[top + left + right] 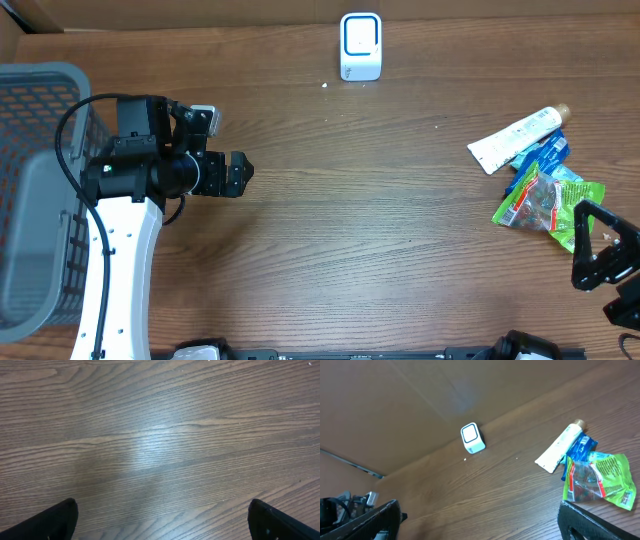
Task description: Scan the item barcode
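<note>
The white barcode scanner stands upright at the far middle of the wooden table. Three items lie in a pile at the right: a white tube, a blue packet and a green snack bag. My right gripper is open and holds nothing, high above the table at the right. My left gripper is open over bare wood at the left, far from the items.
A grey mesh basket stands at the table's left edge, beside the left arm. A brown cardboard wall runs along the table's far edge behind the scanner.
</note>
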You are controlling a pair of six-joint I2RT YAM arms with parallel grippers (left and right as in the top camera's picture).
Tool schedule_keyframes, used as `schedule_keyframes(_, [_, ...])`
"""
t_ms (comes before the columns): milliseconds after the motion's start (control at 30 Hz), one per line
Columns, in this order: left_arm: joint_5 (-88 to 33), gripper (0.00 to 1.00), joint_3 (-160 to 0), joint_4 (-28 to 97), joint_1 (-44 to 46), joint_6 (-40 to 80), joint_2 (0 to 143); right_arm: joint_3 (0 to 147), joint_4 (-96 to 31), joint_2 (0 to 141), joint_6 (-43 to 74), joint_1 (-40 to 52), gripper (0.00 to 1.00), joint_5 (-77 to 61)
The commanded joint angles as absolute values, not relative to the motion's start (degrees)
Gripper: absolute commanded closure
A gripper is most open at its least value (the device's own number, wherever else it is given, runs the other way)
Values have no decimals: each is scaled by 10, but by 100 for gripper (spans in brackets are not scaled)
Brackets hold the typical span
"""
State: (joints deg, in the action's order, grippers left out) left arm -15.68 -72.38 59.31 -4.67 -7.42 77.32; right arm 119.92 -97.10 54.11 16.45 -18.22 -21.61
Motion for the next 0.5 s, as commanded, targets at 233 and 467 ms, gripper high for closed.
schedule_keyframes(233, [-161, 0, -725, 593, -45, -66, 776, 1031, -785, 483, 157, -82, 0, 10])
schedule_keyframes(467, [-161, 0, -725, 593, -45, -66, 776, 749, -508, 362, 55, -42, 0, 25])
